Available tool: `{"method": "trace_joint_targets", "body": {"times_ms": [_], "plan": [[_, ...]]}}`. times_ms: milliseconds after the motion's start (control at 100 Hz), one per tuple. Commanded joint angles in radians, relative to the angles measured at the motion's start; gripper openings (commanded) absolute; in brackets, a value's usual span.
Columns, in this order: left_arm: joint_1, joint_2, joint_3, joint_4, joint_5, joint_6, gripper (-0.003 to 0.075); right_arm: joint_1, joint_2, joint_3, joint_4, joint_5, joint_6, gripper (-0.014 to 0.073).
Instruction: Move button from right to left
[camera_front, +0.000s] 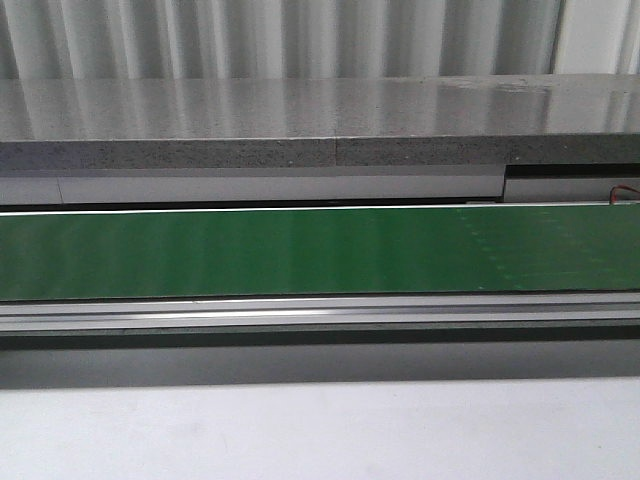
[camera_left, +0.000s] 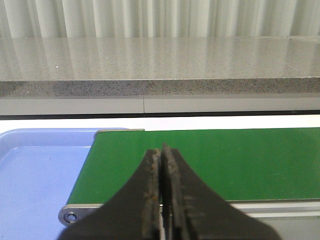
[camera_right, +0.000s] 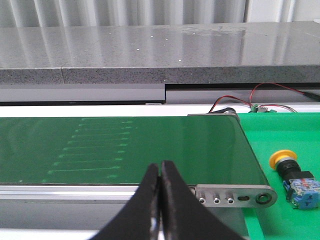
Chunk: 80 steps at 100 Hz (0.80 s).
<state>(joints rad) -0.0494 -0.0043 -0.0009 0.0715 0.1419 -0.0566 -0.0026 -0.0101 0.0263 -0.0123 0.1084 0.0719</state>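
The button (camera_right: 295, 177) lies on its side on a green tray (camera_right: 290, 135) just past the right end of the green conveyor belt (camera_right: 150, 145); it has a yellow mushroom head, black collar and blue-and-clear block. It shows only in the right wrist view. My right gripper (camera_right: 160, 167) is shut and empty, over the belt's near edge, well to the left of the button. My left gripper (camera_left: 162, 152) is shut and empty over the belt's left end (camera_left: 200, 160). Neither gripper shows in the front view.
A blue tray (camera_left: 35, 180) sits off the belt's left end. A grey stone counter (camera_front: 300, 120) runs behind the belt (camera_front: 300, 250). Red and black wires (camera_right: 250, 97) lie behind the green tray. A metal end bracket (camera_right: 235, 196) caps the belt's right end.
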Motion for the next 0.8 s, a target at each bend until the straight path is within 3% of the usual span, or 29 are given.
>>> {"method": "trace_joint_targets", "body": {"times_ms": [0,320,540,790], "plan": [[0.002,-0.036,0.024,-0.004,-0.082,-0.011,-0.002,0.001,-0.011,-0.016,-0.003,-0.074,-0.004,-0.0067],[0.002,-0.036,0.024,-0.004,-0.082,-0.011,-0.002,-0.002,-0.008,-0.057,-0.003,-0.249,-0.004,-0.0067],[0.002,-0.036,0.024,-0.004,-0.082,-0.011,-0.002,-0.003,0.121,-0.343,-0.003,0.122,-0.004,-0.0067],[0.002,-0.036,0.024,-0.004,-0.082,-0.011,-0.002,-0.003,0.489,-0.746,-0.003,0.574,-0.004,-0.0067]]}}
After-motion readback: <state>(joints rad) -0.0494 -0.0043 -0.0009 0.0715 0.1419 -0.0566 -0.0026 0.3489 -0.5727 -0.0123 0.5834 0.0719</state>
